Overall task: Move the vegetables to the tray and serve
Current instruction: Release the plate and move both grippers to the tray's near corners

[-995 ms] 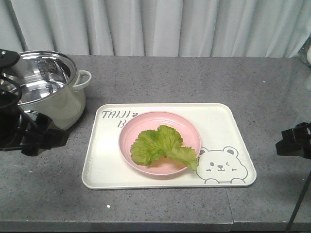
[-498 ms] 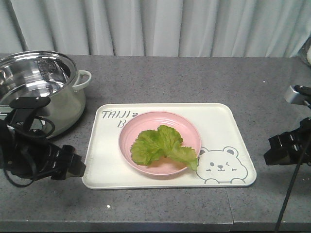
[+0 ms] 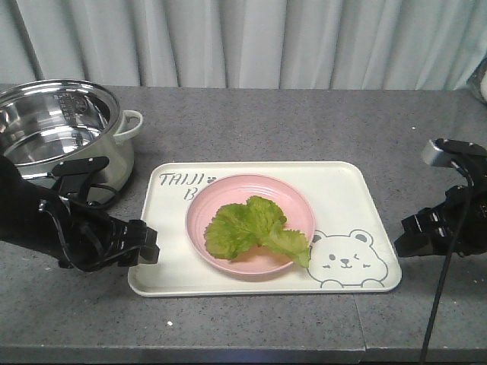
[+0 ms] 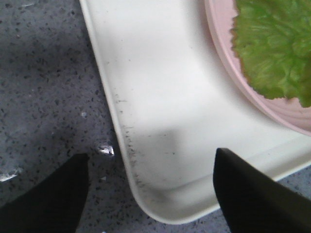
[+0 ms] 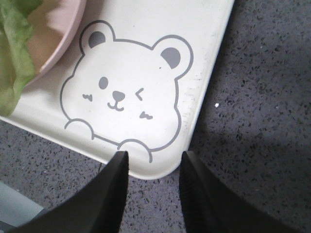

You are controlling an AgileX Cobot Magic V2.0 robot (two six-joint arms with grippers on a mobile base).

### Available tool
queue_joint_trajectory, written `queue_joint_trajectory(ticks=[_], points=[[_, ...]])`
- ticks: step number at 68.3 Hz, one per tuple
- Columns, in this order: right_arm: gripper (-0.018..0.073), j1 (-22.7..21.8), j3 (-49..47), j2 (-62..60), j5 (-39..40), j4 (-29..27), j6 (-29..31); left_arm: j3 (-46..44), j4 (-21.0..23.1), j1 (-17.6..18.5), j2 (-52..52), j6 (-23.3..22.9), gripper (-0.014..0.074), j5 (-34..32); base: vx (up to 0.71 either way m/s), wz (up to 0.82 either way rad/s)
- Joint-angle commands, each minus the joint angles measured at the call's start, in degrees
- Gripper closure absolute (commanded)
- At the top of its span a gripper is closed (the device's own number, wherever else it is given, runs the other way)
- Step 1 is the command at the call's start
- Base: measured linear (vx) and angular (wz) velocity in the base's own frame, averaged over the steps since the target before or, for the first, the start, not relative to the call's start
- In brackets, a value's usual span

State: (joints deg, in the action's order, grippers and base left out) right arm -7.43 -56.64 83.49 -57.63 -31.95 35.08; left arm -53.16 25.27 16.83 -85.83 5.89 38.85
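Both arms have closed in on the tray over the last second. Left gripper came from beside the pot to the tray's near-left edge. Right gripper came in from the far right to just off the near-right edge. Tray, plate and lettuce have not shifted: lettuce in plate, plate mid-tray.

Left wrist view: jaws wide, one finger over the counter, the other over the tray floor, with the rim near the corner between them. Not clamped.

Right wrist view: jaws apart, narrower gap, the corner under the bear just ahead of the tips. Contact cannot be told.

Reading: transfer looks done, and this is the approach for a two-handed lift to serve. Next move needs both jaws seated over the rim and closing together. An uneven grip would probably tilt the tray and slide the plate.
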Motion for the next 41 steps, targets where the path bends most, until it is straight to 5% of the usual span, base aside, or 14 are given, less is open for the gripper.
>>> queue_joint_trajectory(ticks=[1,41], points=[[0.0307,0.04,-1.43,-0.35,2.33,-1.34,0.80,-1.43,1.83,0.16,0.44,0.42,0.0073,-3.01,0.00,0.00],[0.0307,0.12,-1.43,7.23,4.79,-2.00,2.51,-1.43,2.35,0.16,-2.17,0.42,0.0073,-4.55,0.00,0.00]])
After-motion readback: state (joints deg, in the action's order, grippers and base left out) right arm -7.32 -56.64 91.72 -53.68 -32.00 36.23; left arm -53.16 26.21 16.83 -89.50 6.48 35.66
